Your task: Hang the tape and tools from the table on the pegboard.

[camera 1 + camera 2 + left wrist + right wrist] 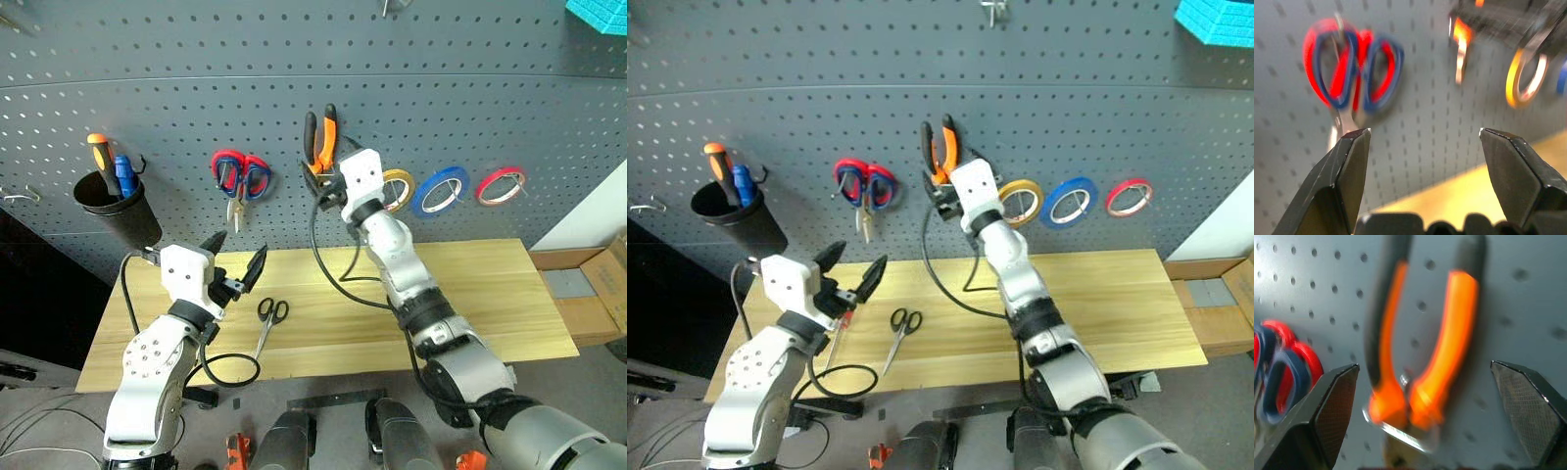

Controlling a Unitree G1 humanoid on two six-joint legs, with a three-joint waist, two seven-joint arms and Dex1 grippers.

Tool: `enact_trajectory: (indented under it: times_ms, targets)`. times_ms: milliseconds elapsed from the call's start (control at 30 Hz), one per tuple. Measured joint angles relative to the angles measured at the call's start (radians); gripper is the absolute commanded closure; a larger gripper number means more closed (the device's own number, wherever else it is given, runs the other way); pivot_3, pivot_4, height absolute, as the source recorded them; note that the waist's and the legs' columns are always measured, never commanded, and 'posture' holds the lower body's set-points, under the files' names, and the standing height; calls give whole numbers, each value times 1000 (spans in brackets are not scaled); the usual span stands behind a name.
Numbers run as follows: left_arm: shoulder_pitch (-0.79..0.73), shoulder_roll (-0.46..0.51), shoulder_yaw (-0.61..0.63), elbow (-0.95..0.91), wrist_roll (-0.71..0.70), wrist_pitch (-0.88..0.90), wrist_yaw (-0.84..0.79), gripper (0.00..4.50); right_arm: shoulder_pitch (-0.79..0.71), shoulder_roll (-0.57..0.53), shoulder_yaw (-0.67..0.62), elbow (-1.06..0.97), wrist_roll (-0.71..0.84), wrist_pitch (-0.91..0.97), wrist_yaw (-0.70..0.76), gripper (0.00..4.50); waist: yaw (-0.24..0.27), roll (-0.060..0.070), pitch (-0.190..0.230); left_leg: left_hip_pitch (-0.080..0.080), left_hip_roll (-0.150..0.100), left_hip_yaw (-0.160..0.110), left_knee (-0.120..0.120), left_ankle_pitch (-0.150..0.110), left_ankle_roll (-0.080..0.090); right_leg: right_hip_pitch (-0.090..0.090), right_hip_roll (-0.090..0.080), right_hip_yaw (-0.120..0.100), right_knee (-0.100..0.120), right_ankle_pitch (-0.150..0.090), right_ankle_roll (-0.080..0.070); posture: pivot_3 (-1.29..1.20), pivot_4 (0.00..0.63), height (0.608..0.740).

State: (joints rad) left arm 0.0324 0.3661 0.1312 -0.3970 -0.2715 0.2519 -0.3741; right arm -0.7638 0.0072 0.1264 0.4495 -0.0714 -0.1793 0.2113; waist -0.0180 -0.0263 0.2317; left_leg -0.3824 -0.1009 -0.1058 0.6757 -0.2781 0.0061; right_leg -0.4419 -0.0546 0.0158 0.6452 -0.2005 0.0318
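Pegboard [490, 108]: dark grey panel, standing behind the bench [490, 294]. Hanging on it, from the robot's left to right: a black cup [118, 211] holding an orange-handled screwdriver [98, 152] and a blue-handled item; red-and-blue scissors [240, 176]; pliers [321, 137] with orange-and-black handles pointing up; yellow tape ring [400, 186], partly hidden behind the right wrist; blue tape ring [439, 191]; red tape ring [501, 185].

Bench: light wood planks, carrying the black scissors [269, 318], which are lying flat near the middle-left with blades pointing toward the robot, and a red-handled screwdriver [838, 333], lying just below the left tool and partly hidden by it. A black cable [230, 370] is looping over the near edge.

Right tool [1425, 382]: arm is reaching up and forward to the pegboard, wrist tilting slightly upward. Fingers [1332, 406] are standing wide apart, released, one on each side of the pliers' lower end, touching neither handle. The pliers are hanging on the board by themselves.

Left tool [240, 257]: arm is bending at the elbow, forearm rising over the left part of the bench, tool pointing level toward the pegboard. Fingers [1347, 171] are spread apart, released, grasping nothing; it is hovering above the bench, near the black scissors and apart from them.
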Motion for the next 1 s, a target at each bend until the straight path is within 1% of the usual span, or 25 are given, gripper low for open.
enact_trajectory:
  times_ms: [33, 67, 100, 200, 233, 300, 367, 400, 467, 533, 700, 833, 900, 1000]
  targets:
    - [9, 2, -15, 15, 0, 10, -13, 700, 101, -54, 25, -152, 23, 83, 73, 27, 2, 1, 0, -1, 1, -1, 0, -1, 1, 0, 0, 0, -1, -1, 0, -32, 207, 740]
    - [20, 3, -17, 24, 0, 17, -16, 700, 146, -78, 35, -212, 35, 123, 106, 27, -1, 1, 0, -1, 1, 0, 0, -3, 1, 0, 0, 0, -1, -1, 0, -37, 207, 740]
    - [22, 4, -24, 44, 0, 43, -23, 700, 215, -126, 36, -318, 69, 219, 163, 27, -3, 1, 0, -2, 2, 0, 0, -3, 1, -1, 0, 0, -2, -1, 0, -47, 208, 740]
    - [31, 25, -45, 98, 1, 105, -39, 700, 302, -253, 41, -511, 160, 425, 295, 27, -14, 2, 1, -2, 3, 1, 0, -6, 5, -1, 0, 0, -2, -2, 0, -74, 216, 740]
    - [28, 36, -61, 113, 4, 134, -52, 700, 341, -333, 47, -608, 219, 519, 377, 27, -15, 2, 1, -1, 3, 2, 0, -6, 6, 0, 0, -1, -2, -2, 0, -77, 215, 740]
    - [28, 47, -77, 136, 4, 198, -54, 700, 403, -446, 61, -720, 308, 657, 495, 27, -17, 2, 1, 1, 5, 1, 0, -7, 6, 2, 1, -2, -2, -3, 0, -79, 212, 740]
    - [12, 47, -94, 161, 8, 273, -48, 700, 448, -515, 93, -778, 362, 766, 569, 27, -20, 2, 1, 1, 5, 2, 0, -7, 6, 2, 1, -2, -2, -3, 0, -77, 212, 740]
    - [-4, 47, -112, 176, 25, 302, -35, 700, 465, -537, 120, -792, 368, 791, 593, 27, -20, 2, 1, 1, 5, 1, 0, -7, 6, 3, 1, -3, -2, -3, 1, -79, 212, 740]
    - [-27, 48, -156, 192, 62, 346, -14, 700, 486, -545, 165, -799, 369, 820, 616, 27, -21, 2, 0, 1, 5, 2, 1, -7, 6, 3, 1, -2, -2, -3, 1, -79, 211, 740]
    - [-48, 30, -180, 199, 77, 417, 15, 700, 490, -524, 181, -799, 369, 830, 614, 27, -21, 2, 0, 1, 5, 3, 1, -7, 6, 3, 0, -2, -2, -2, 1, -77, 211, 740]
    - [-59, 17, -208, 197, 97, 560, 66, 700, 485, -450, 231, -748, 297, 738, 558, 27, -17, 1, 0, 1, 5, 3, 1, -7, 4, 1, 1, -2, -2, -2, 1, -70, 210, 740]
    - [-58, -20, -211, 197, 117, 595, 115, 700, 486, -433, 253, -716, 260, 709, 545, 27, -11, 1, 0, 1, 5, 3, 1, -7, 3, 1, 0, -2, -2, -2, 1, -63, 214, 740]
    - [-58, -50, -192, 197, 118, 606, 146, 700, 495, -434, 253, -714, 249, 698, 544, 27, -10, 1, 0, 1, 5, 3, 1, -7, 3, 2, 0, -2, -2, -2, 1, -66, 217, 740]
    - [-60, -55, -194, 205, 130, 610, 163, 700, 510, -434, 256, -715, 247, 692, 548, 27, -10, 1, 0, 1, 5, 2, 1, -7, 3, 2, 0, -2, -2, -2, 1, -69, 219, 740]
